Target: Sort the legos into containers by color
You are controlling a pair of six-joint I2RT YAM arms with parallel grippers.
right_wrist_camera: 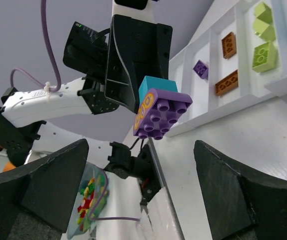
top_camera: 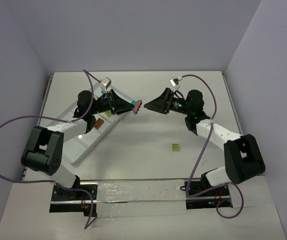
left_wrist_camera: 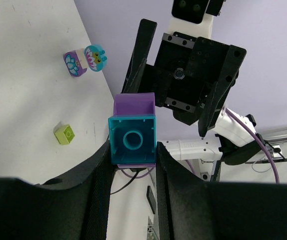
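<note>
Lone brick [top_camera: 175,147] right of tray [top_camera: 86,147]

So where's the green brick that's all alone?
In the top view the green brick lies alone on the table, right of the middle, beside the right arm and away from the white tray.

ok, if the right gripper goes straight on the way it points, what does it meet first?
The purple-teal brick pair clamped in the left gripper. It sits roughly centred ahead of the right gripper, whose jaws are open. The gap looks small, but depth is unclear.
</note>
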